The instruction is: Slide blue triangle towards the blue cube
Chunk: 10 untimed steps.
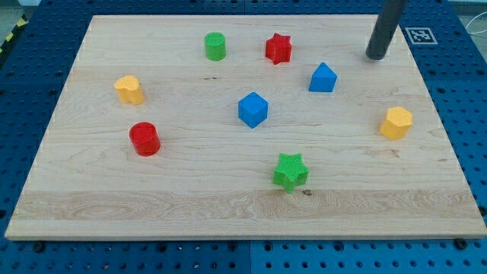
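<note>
The blue triangle (323, 78) sits on the wooden board, right of centre in the upper half. The blue cube (253, 109) sits near the board's middle, down and to the left of the triangle, with a gap between them. My tip (375, 55) is a dark rod coming down from the view's top right. It rests up and to the right of the blue triangle, apart from it and touching no block.
A red star (278, 48) and a green cylinder (215, 46) lie near the top. A yellow block (129, 89) and a red cylinder (144, 138) lie at the left. A green star (290, 170) lies at the bottom centre, a yellow hexagonal block (396, 122) at the right.
</note>
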Each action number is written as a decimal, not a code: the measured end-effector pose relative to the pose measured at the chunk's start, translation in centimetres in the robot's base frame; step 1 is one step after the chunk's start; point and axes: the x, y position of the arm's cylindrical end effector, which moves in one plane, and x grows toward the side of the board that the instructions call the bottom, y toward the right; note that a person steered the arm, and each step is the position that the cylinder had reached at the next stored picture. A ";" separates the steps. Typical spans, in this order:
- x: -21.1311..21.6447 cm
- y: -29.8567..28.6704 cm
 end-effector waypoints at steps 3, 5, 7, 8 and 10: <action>-0.8 -3.4; -0.3 -9.8; 2.3 -10.2; 5.6 -11.5; 7.9 -13.7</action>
